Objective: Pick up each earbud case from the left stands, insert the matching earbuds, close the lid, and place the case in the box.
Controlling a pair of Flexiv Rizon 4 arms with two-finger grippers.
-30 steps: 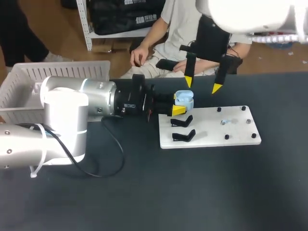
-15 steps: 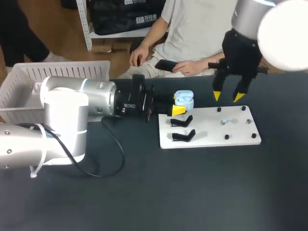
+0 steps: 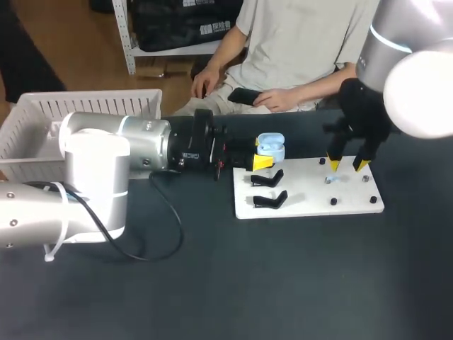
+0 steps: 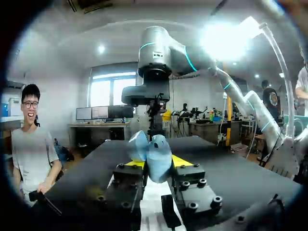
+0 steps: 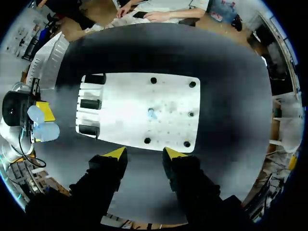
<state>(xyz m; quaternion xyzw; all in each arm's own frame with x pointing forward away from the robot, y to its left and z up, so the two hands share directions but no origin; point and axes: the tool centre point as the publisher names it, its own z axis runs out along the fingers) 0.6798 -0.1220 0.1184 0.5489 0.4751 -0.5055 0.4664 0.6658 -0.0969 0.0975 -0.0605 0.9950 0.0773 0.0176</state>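
A light blue earbud case (image 3: 270,146) with its lid up is held at the white board's left end, and my left gripper (image 3: 262,161) is shut on it. In the left wrist view the case (image 4: 154,153) sits between the yellow tips. A small pale earbud (image 3: 331,180) lies on the board's right half among black pegs. My right gripper (image 3: 347,164) hangs open just above it, nothing between its fingers. From the right wrist, the earbud (image 5: 151,113) lies ahead of the gripper (image 5: 144,153), and the case (image 5: 41,126) is off to the left.
Three black stands (image 3: 269,189) sit empty on the board's left side. A white slatted basket (image 3: 42,120) stands at the table's far left. A black cable (image 3: 166,212) loops from my left arm onto the dark tabletop.
My right arm has swung from above the case to the right and come down over the board's right half, its fingers drawing somewhat closer. The left arm and case have not moved.
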